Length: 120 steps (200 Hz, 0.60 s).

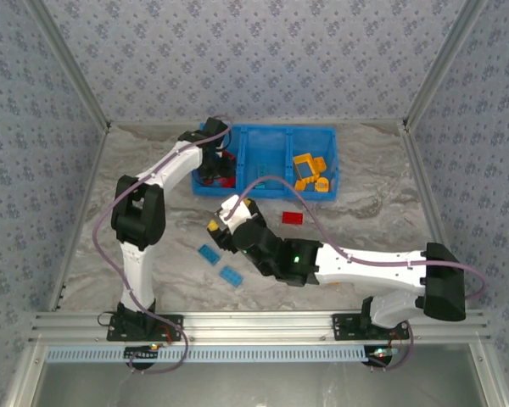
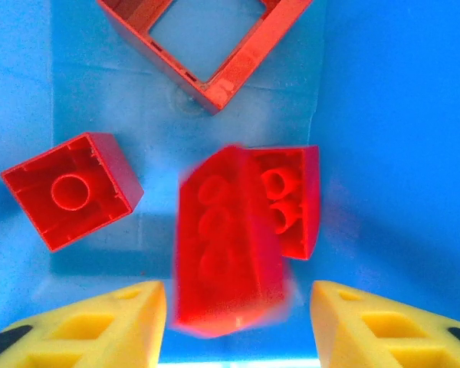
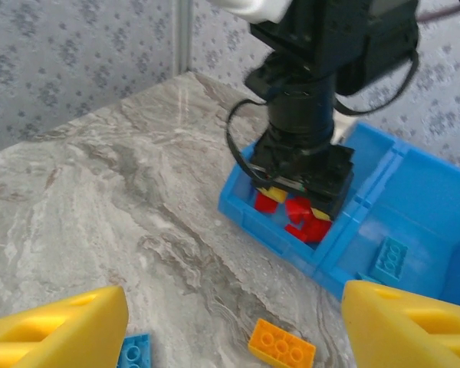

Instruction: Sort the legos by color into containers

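Your left pincer (image 2: 238, 326) hangs half open over the blue bin's left compartment (image 2: 391, 115), gripping nothing. A blurred red brick (image 2: 226, 253) shows between its fingers, beside a red square frame (image 2: 215, 46). Your right pincer (image 3: 234, 330) is spread wide and empty above the tabletop (image 3: 100, 192), with an orange brick (image 3: 282, 344) lying below it.

bin (image 1: 267, 161) sits far on table (image 1: 373, 220); loose legos (image 1: 231, 275) lie before it.
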Each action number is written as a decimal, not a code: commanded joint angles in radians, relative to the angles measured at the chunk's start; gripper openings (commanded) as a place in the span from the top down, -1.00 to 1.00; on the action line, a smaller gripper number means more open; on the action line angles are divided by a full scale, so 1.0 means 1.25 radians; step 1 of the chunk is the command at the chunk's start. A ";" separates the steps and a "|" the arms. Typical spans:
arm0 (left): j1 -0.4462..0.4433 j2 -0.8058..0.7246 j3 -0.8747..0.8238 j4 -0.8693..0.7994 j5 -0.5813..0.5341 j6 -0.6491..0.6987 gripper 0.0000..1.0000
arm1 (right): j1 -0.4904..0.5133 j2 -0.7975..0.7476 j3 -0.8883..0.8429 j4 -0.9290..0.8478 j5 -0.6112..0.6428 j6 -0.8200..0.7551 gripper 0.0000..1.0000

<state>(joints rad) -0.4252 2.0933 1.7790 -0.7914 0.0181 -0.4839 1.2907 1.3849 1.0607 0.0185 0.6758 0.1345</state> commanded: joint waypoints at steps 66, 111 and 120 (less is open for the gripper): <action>-0.042 -0.278 -0.099 -0.011 -0.003 -0.051 -0.23 | -0.334 -0.001 -0.026 -0.384 -0.495 -0.035 -0.63; -0.126 -0.577 -0.363 0.082 0.028 -0.124 -0.30 | -0.371 0.154 0.044 -0.464 -0.568 -0.175 -0.64; -0.148 -0.649 -0.422 0.108 0.040 -0.135 -0.31 | -0.366 0.194 0.065 -0.477 -0.549 -0.196 -0.64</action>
<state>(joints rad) -0.5636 1.4376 1.3979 -0.7185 0.0235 -0.5896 0.8230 1.5154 1.0683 -0.4728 0.0525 0.0185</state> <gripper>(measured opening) 0.646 0.818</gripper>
